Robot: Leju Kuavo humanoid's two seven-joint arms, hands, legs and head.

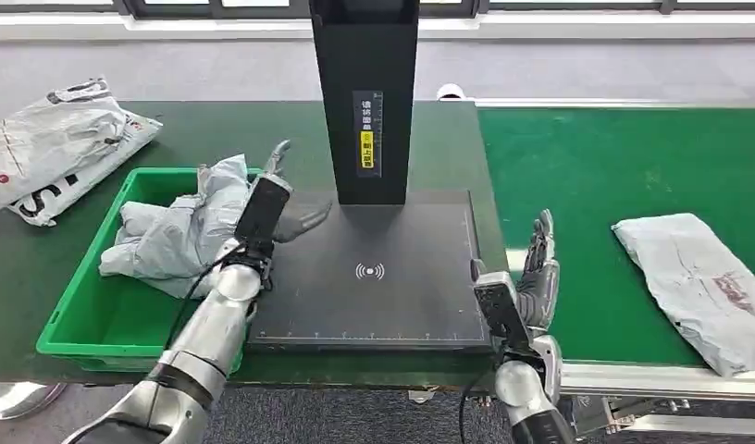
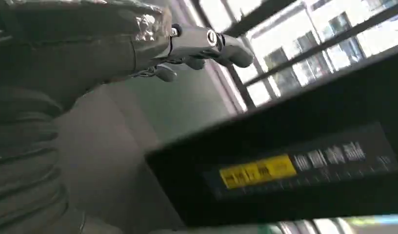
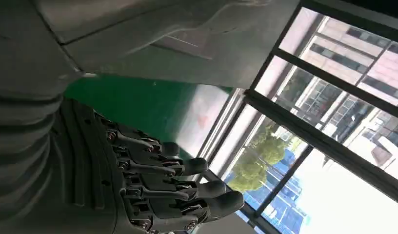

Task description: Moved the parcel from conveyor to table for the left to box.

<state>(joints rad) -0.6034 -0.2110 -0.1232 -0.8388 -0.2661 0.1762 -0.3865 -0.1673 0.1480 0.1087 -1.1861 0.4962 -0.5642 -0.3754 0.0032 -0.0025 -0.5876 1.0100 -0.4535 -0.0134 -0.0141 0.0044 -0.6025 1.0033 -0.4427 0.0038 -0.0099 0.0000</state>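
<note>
Lying at the far left of the dark green table (image 1: 429,139) are some grey and white plastic bags (image 1: 55,143), in a loose pile. Next to them sits a green bin (image 1: 78,324) with a crumpled grey parcel (image 1: 175,231) inside it, one end poking up over the bin's right wall. The left hand (image 1: 277,208) is just beside that end of the parcel, above the left edge of the black scan pad (image 1: 374,277). Its fingers are spread apart and it holds nothing. In the left wrist view the left hand (image 2: 197,44) has its fingers stretched out with nothing in them, and the black post with its yellow label (image 2: 258,171) is close by. That black post (image 1: 365,92) stands upright at the back of the scan pad, in the middle of the table. The right hand (image 1: 531,277) is at the right edge of the pad, next to the green conveyor (image 1: 587,185). Its fingers point up and lie straight, side by side, and it holds nothing too. The right wrist view shows the right hand (image 3: 153,180) the same way, fingers straight and free. Far to the right, a flat grey parcel (image 1: 702,287) lies on the conveyor, well apart from the right hand.
</note>
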